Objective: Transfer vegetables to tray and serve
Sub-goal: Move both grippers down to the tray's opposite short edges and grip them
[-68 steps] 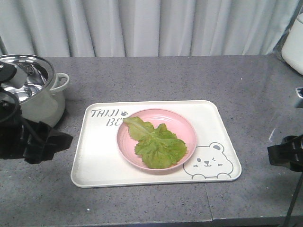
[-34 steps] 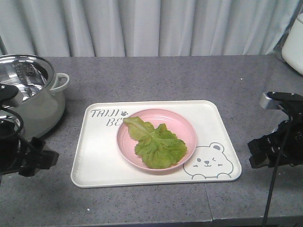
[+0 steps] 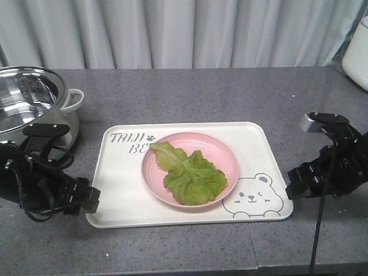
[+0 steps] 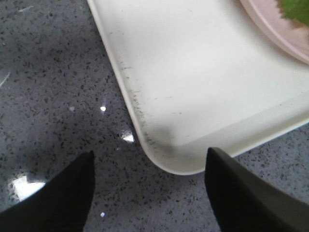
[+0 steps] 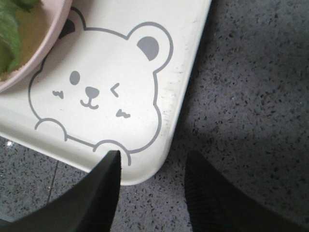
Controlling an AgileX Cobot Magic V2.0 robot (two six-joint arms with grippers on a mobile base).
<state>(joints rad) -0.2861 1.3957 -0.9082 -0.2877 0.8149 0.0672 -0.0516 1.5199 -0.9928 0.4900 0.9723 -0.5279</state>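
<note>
One large green lettuce leaf [image 3: 190, 172] lies in a round pink plate [image 3: 229, 154] on the cream tray [image 3: 118, 184]. My left gripper [image 3: 87, 201] is low at the tray's near left corner and open. In the left wrist view its fingers straddle that corner [image 4: 178, 159], with the gripper [image 4: 149, 152] holding nothing. My right gripper [image 3: 293, 187] is open at the near right corner. In the right wrist view the gripper [image 5: 153, 154] has one finger over the tray [image 5: 145, 96] by the bear drawing and the other over the counter.
A white pot with a shiny steel inside [image 3: 34, 115] stands on the grey counter left of the tray, just behind my left arm. A white appliance [image 3: 357, 52] sits at the far right edge. Curtains hang behind. The counter's front edge runs close below the tray.
Both arms have closed in on the tray: the left gripper moved right and down to the near left corner, the right gripper moved left to the near right corner. Plate and leaf are unmoved.
</note>
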